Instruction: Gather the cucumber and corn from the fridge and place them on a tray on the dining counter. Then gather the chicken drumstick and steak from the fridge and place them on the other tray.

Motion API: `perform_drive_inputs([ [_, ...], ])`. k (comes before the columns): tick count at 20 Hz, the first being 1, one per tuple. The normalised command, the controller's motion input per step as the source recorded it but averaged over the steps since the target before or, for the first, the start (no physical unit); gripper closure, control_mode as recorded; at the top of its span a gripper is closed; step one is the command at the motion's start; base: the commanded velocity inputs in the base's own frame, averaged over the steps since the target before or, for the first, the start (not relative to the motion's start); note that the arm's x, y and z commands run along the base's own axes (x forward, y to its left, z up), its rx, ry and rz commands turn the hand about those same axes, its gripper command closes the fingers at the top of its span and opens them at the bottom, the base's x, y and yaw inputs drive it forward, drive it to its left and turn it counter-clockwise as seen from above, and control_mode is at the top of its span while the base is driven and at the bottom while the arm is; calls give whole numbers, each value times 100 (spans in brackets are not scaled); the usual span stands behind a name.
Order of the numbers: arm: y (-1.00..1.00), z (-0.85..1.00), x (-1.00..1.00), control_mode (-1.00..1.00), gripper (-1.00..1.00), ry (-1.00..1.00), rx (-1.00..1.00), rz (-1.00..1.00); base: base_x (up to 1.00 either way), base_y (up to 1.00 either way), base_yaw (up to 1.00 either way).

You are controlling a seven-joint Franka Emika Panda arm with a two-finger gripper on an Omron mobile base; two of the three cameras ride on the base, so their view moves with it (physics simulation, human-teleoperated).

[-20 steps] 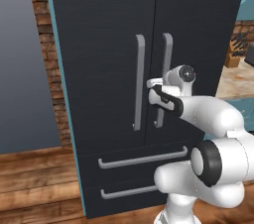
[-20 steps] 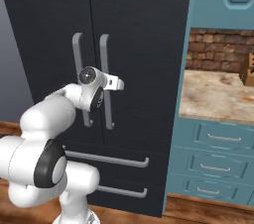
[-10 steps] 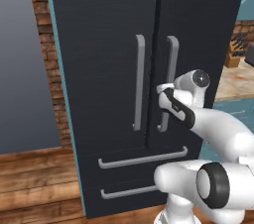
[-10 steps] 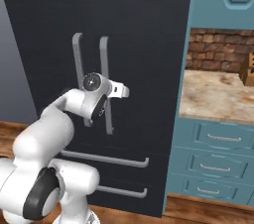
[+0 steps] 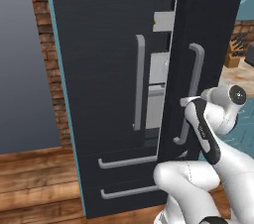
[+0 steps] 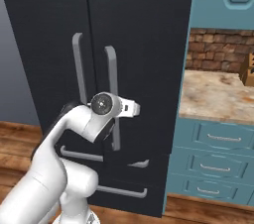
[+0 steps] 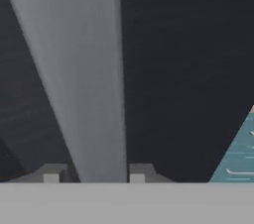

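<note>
The fridge [image 5: 99, 69] is a tall near-black cabinet, and its right door [image 5: 213, 20] stands ajar. White shelves [image 5: 161, 69] show through the gap. My gripper [image 5: 186, 103] is shut on that door's vertical silver handle [image 5: 196, 69], low on the bar. In the right base view the gripper [image 6: 113, 126] sits behind my wrist at the same handle [image 6: 111, 69]. In the hand view the handle [image 7: 84, 69] runs up from between my gripper's two fingers. The cucumber, corn, chicken drumstick, steak, trays and dining counter are out of view.
The left door's handle [image 5: 140, 79] hangs beside the gap. Two fridge drawers with horizontal handles [image 5: 129, 161] lie below. To the right stand a mottled stone counter [image 6: 218, 94] on teal drawers [image 6: 218, 168] and a knife block [image 5: 233, 54]. Wooden floor [image 5: 34, 173] lies at the left.
The gripper closed on the right door's handle and pulled back. The door, flush with the left one before, has swung out and opened a gap.
</note>
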Motion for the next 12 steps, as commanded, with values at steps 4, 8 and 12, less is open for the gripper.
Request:
perform_drive_inputs([
  [4,-49,-7,-74,-100,100,0,0,0,0,0,0],
  [8,0,-24,-31,-100,-100,13,0,0,0,0,0],
  [12,17,9,-88,-100,-100,7,0,0,0,0,0],
])
